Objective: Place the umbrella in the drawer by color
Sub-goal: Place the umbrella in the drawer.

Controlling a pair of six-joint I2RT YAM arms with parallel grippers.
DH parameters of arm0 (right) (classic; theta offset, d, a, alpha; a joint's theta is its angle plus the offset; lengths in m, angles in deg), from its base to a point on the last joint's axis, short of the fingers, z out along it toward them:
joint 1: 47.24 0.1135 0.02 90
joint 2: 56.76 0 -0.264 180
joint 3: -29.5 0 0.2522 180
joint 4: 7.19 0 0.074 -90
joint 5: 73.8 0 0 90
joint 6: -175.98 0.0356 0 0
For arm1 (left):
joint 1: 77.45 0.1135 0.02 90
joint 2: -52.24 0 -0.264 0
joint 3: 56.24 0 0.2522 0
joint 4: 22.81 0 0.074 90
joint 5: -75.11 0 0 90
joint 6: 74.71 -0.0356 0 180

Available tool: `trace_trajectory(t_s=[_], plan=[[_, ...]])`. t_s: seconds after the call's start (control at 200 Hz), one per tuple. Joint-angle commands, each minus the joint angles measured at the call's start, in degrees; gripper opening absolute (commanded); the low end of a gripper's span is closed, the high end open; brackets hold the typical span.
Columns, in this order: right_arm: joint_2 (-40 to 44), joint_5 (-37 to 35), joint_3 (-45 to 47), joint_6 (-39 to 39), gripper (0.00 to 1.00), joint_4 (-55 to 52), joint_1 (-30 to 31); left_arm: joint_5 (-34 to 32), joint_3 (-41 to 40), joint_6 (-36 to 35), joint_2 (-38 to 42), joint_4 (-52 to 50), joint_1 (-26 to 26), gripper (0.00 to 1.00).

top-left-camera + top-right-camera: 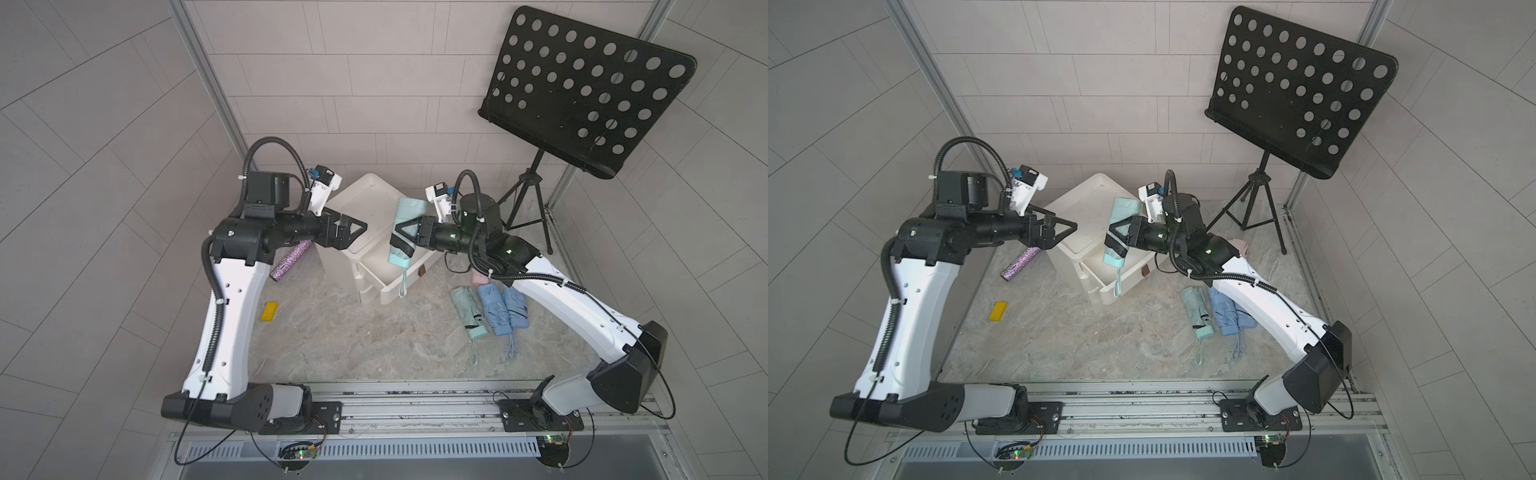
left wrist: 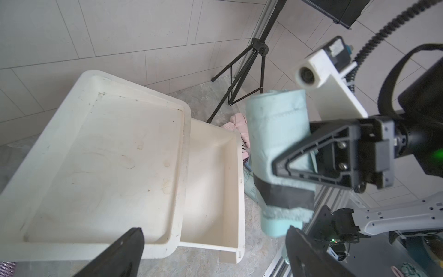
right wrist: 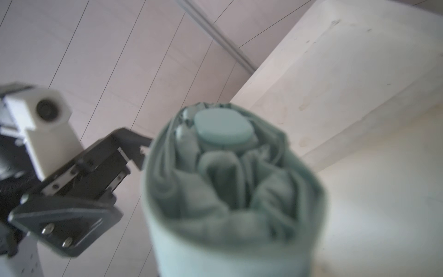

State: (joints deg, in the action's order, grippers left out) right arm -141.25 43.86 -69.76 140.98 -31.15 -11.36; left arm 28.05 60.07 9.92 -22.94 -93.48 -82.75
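A folded mint-green umbrella (image 1: 409, 214) (image 1: 1121, 216) hangs tilted over the pulled-out top drawer (image 1: 415, 276) (image 1: 1133, 276) of a white drawer unit (image 1: 365, 195), its wrist strap dangling past the drawer's front. My right gripper (image 1: 401, 239) (image 1: 1116, 239) is shut on its middle. My left gripper (image 1: 355, 232) (image 1: 1065, 232) is open and holds nothing, hovering over the unit's left side, apart from the umbrella. The left wrist view shows the umbrella (image 2: 275, 134) beside the drawer (image 2: 236, 191). The right wrist view is filled by the umbrella's tip end (image 3: 230, 179), which hides the jaws.
On the table right of the drawer lie a mint umbrella (image 1: 471, 311), two blue umbrellas (image 1: 496, 309) and a pink one (image 1: 478, 277) partly under my right arm. A glittery purple umbrella (image 1: 291, 259) and a yellow block (image 1: 269, 311) lie left. A black music stand (image 1: 582, 91) is at the back right.
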Motion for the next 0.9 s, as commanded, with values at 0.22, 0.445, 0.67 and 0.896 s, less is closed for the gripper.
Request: trace_trajectory(t_s=[0.22, 0.445, 0.67, 0.896], plan=[[-5.62, -10.80, -3.83, 14.13, 0.31, -2.63, -0.63, -1.59, -5.81, 0.94, 3.94, 6.74, -0.57, 1.00], [-7.89, -14.68, -4.57, 19.66, 0.31, -5.75, -0.55, -1.05, -7.74, 2.74, 4.58, 8.76, -0.49, 1.00], [-9.05, -17.12, -5.72, 24.19, 0.31, -6.50, -0.55, -1.47, -9.50, 2.99, 5.43, 9.78, -0.54, 1.00], [-12.33, -15.21, -8.02, 27.80, 0.32, -6.90, 0.05, -1.78, -10.61, 3.25, 5.66, 10.81, -0.49, 1.00]])
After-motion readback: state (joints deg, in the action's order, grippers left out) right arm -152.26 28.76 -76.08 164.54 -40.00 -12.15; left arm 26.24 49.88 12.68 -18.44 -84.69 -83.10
